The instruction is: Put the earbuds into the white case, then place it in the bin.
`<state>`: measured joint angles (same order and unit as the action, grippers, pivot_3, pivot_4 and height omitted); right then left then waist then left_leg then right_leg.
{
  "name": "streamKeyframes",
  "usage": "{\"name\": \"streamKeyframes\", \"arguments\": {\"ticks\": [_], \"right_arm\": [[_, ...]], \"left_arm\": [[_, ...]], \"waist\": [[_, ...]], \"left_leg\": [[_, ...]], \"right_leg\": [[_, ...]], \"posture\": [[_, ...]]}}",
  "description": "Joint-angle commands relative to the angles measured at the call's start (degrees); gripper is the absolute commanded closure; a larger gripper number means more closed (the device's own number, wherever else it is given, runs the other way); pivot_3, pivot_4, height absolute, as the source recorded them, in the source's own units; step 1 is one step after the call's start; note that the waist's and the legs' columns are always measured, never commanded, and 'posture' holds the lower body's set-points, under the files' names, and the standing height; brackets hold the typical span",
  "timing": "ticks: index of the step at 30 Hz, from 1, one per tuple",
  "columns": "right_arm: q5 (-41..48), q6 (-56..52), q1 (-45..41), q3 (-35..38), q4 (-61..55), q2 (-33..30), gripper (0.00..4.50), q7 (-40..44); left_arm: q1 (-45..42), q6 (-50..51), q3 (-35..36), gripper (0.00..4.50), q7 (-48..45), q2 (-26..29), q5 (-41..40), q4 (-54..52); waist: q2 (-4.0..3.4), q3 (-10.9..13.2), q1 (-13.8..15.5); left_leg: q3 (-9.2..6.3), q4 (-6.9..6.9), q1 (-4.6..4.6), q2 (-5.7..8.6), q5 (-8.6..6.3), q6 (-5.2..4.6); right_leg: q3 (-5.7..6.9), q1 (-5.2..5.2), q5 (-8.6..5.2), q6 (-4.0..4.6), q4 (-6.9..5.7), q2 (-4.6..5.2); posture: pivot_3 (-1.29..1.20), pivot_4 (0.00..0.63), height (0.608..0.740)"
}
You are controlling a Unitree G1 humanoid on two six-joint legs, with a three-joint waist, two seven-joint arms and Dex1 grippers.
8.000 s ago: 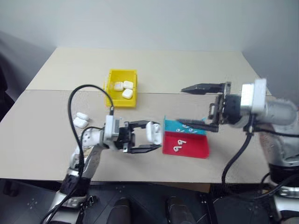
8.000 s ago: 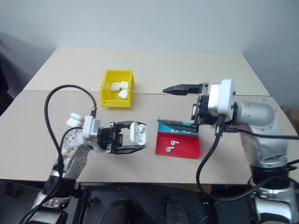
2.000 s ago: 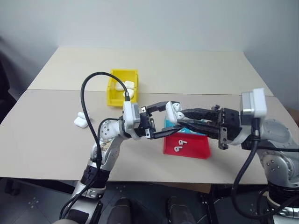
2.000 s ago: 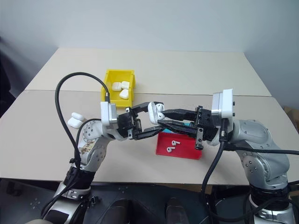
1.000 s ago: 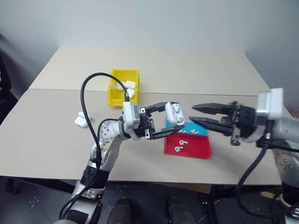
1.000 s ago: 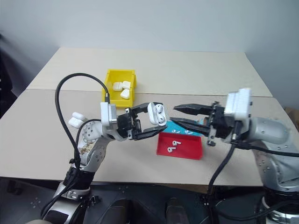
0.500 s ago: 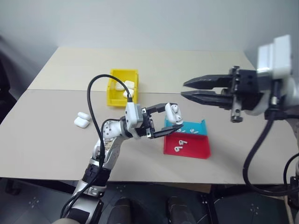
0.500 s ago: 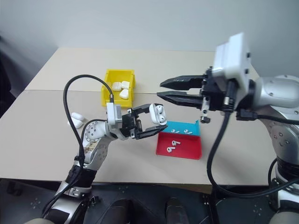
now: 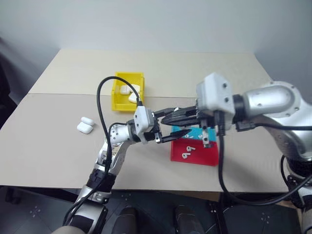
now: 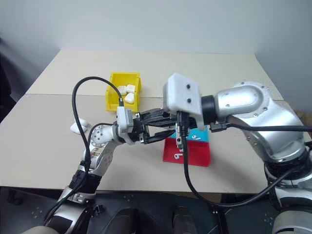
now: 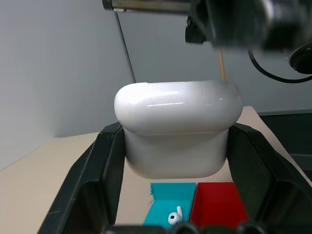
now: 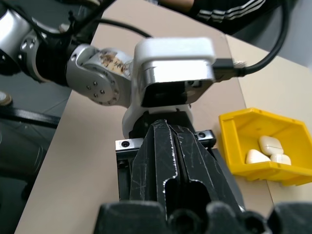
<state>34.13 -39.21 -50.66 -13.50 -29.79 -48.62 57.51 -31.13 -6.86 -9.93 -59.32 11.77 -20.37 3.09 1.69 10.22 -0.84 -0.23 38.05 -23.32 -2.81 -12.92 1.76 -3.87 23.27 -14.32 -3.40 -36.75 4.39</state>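
Jaws first: your left gripper point(image 11: 175, 161) is clenched on the white case point(image 11: 178, 129), whose lid looks down in the left wrist view, and your right gripper point(image 12: 171, 146) has its two fingers pressed flat together with nothing visible between them. In the left eye view both meet at centre frame, the right gripper's tips lying over the case above the far edge of the red tray point(image 9: 207, 158). I judge the step in hand to be seating the lid. Press squarely down on it, keep the left grip firm so the case does not twist, and check the seam before you carry it to the bin point(image 9: 119, 100) in the upper left. Three cases already lie in there, two more sit at far left on the table point(image 9: 48, 141), and spare earbuds point(image 9: 187, 152) remain on the red tray.

A second ago the case stood open with earbuds showing, and your right gripper hung spread at right of frame; it has since swung in and shut.
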Motion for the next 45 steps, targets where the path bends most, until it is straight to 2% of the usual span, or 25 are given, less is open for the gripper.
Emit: {"name": "streamKeyframes", "arguments": {"ticks": [1,11,20,22,25,28,31,33,38,40,42,45], "right_arm": [[-3.83,2.18,-0.87,-0.46,-1.02,-0.44,4.47,1.41],[-10.10,4.13,1.28,0.41,0.80,-2.07,4.47,3.61],[-9.14,6.74,3.23,5.65,1.23,-3.74,4.47,5.56],[-8.43,6.94,3.84,7.14,1.06,-3.65,4.47,5.71],[-2.45,5.45,4.11,13.94,2.27,-1.25,4.47,4.28],[-1.32,4.42,4.32,17.81,4.54,-0.84,4.47,1.62],[-1.75,1.68,4.99,21.12,7.08,-1.06,4.47,-3.55],[-4.29,1.52,7.20,21.00,7.24,-2.23,4.47,-5.82],[-5.49,1.91,15.24,21.69,5.37,-3.21,4.47,-7.45],[-5.52,1.79,16.59,21.60,4.95,-2.92,4.47,-8.19],[-5.84,2.15,17.32,21.21,5.22,-2.51,4.47,-8.75],[-7.37,2.81,17.52,19.55,6.40,-1.85,4.47,-9.68]], "left_arm": [[-0.66,0.09,-0.17,1.70,1.00,-0.35,-0.08,-2.35],[-0.31,0.60,0.39,1.70,1.19,-0.04,-1.42,-3.70],[-0.32,0.39,0.47,1.70,0.72,-0.10,-1.20,-3.12],[-0.17,0.41,0.49,1.70,0.70,-0.13,-1.17,-3.27],[0.11,0.25,0.78,1.70,1.27,-0.10,-0.93,-3.52],[0.48,0.56,1.84,1.70,3.05,0.32,-0.61,-4.53],[-0.29,2.81,4.29,1.70,10.13,1.11,2.40,-6.63],[-2.71,10.20,5.04,1.70,18.66,2.15,7.70,-8.15],[-9.47,21.64,9.86,1.70,37.82,0.32,14.91,-8.63],[-12.26,22.34,11.27,1.70,44.00,-0.38,17.89,-6.44],[-15.71,28.16,13.36,1.70,46.92,-0.12,17.45,-3.94],[-17.65,24.19,12.33,1.70,48.56,2.49,21.03,4.41]], "waist": [[0.00,0.00,0.06],[0.00,0.00,0.00],[0.00,0.00,0.04],[0.00,0.00,0.04],[0.00,0.00,-0.03],[0.00,0.00,0.04],[0.01,0.00,0.02],[0.01,0.00,0.05],[0.03,0.01,0.25],[0.05,0.02,0.21],[0.05,0.03,0.06],[0.04,0.02,-0.14]], "left_leg": [[0.00,0.00,0.00,0.00,0.00,0.00],[0.00,0.00,0.02,0.00,0.00,0.00],[0.00,0.00,0.02,0.00,0.00,0.00],[0.00,0.00,0.01,0.00,0.00,0.00],[0.01,0.00,0.02,0.00,0.00,0.00],[0.00,0.00,0.02,0.00,0.00,0.00],[0.00,0.00,0.02,0.00,0.00,0.00],[0.00,0.00,0.03,0.00,0.00,0.00],[0.00,0.00,-0.05,0.04,0.00,0.00],[-0.01,0.00,-0.07,0.05,0.00,0.00],[-0.01,0.00,-0.06,0.05,0.00,0.00],[-0.02,0.00,0.04,0.05,0.00,0.00]], "right_leg": [[0.00,0.00,0.00,0.00,0.00,0.00],[0.00,0.00,0.00,0.00,-0.01,0.00],[0.00,0.00,0.00,0.00,0.00,0.00],[0.00,0.00,0.00,0.00,0.01,0.00],[0.00,0.00,0.00,0.00,-0.01,0.00],[0.00,-0.01,0.00,0.00,-0.01,0.00],[0.00,-0.02,0.01,0.00,-0.01,0.01],[-0.01,-0.02,0.00,0.00,-0.02,0.00],[0.00,-0.02,0.03,-0.05,0.04,0.03],[0.00,0.00,0.03,-0.06,0.05,0.04],[-0.01,0.02,0.04,-0.06,0.03,0.03],[-0.01,-0.02,0.04,-0.05,-0.01,0.01]], "posture": [[0.00,0.150,0.740],[0.00,0.150,0.740],[0.00,0.150,0.740],[0.00,0.150,0.740],[0.00,0.150,0.740],[0.00,0.150,0.740],[0.00,0.150,0.740],[0.00,0.150,0.740],[0.00,0.150,0.740],[0.00,0.150,0.740],[0.00,0.150,0.740],[0.00,0.150,0.740]]}}
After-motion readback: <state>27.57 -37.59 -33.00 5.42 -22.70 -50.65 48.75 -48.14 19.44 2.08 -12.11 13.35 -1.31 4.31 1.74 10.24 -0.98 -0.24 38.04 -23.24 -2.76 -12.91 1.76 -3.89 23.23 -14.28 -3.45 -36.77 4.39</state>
